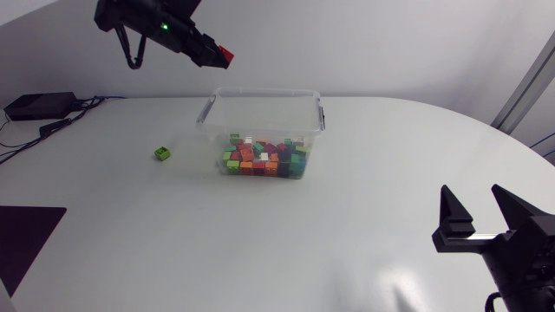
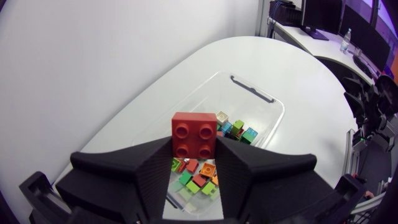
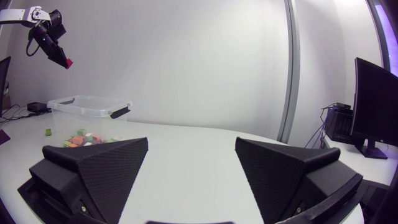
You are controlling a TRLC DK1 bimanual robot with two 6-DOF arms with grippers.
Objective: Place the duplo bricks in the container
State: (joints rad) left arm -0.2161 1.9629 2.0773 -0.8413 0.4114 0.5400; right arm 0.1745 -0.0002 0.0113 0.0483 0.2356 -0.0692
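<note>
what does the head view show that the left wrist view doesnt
Only the head view: a loose green brick on the table left of the container, and the right pincer, open, near the table's front right.

Only the left wrist view: the four studs on the red brick, and both fingers of the left pincer pressing its sides.

Both: the red brick held aloft, and the clear container with a pile of bricks inside.

Bright, even light; faint soft shadow beside the container [image 1: 260, 130].

Left gripper [image 2: 194, 163] clamps red brick [image 2: 194, 134] above container [image 2: 273, 124]
</note>
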